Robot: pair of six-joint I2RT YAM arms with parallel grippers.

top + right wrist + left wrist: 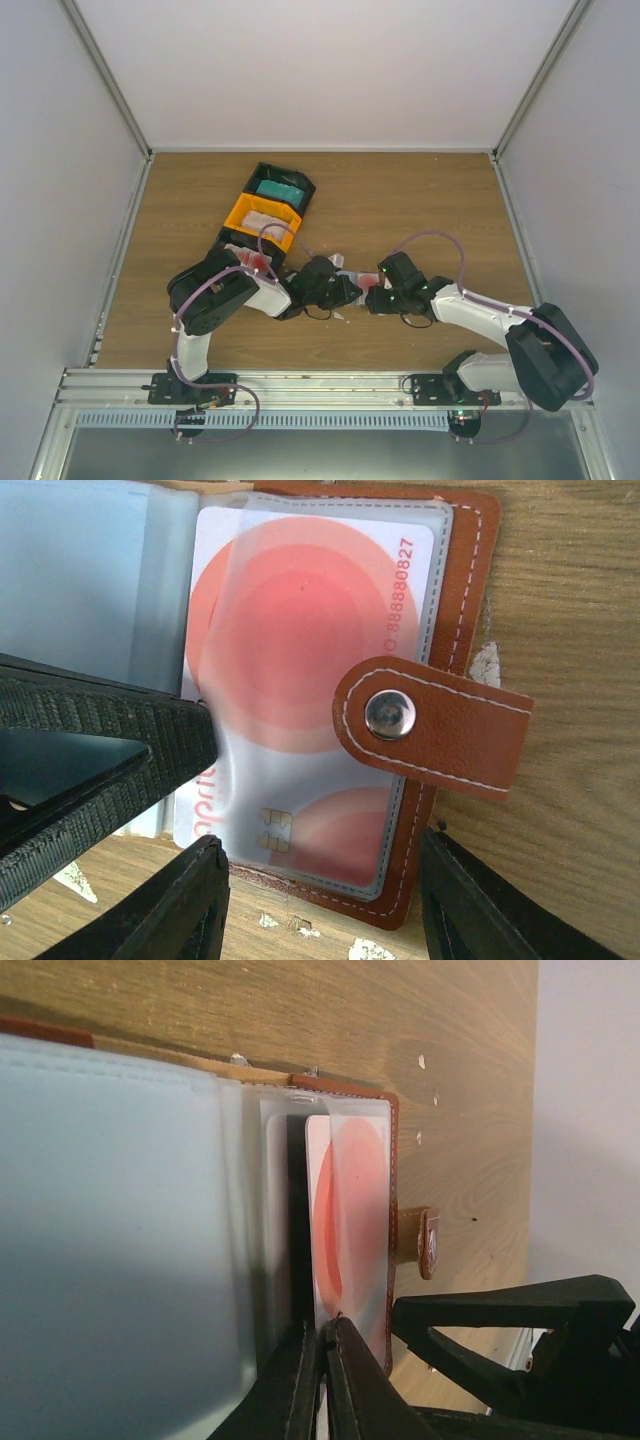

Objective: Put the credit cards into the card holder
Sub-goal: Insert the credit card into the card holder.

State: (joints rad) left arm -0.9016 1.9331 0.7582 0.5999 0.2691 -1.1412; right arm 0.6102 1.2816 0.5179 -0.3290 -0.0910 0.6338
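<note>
The brown card holder (pixel 470 600) lies open on the wood between my two grippers, its snap tab (pixel 430 725) sticking out. It also shows in the top view (pixel 356 284). A red-and-white credit card (pixel 300 670) sits mostly inside a clear sleeve of the holder. My left gripper (pixel 322 1338) is shut on this card's (pixel 345 1210) inner edge; its fingers (pixel 100 755) show in the right wrist view. My right gripper (pixel 325 885) is open, its jaws straddling the holder's near edge. A teal card (pixel 280 190) and a whitish card (pixel 264 222) lie in the tray.
The black-and-orange three-bin tray (pixel 243 211) stands just behind the left arm. Small white scraps (pixel 487 665) lie on the wood around the holder. Further clear sleeves (pixel 110 1240) of the holder fan out to the left. Grey walls enclose the table.
</note>
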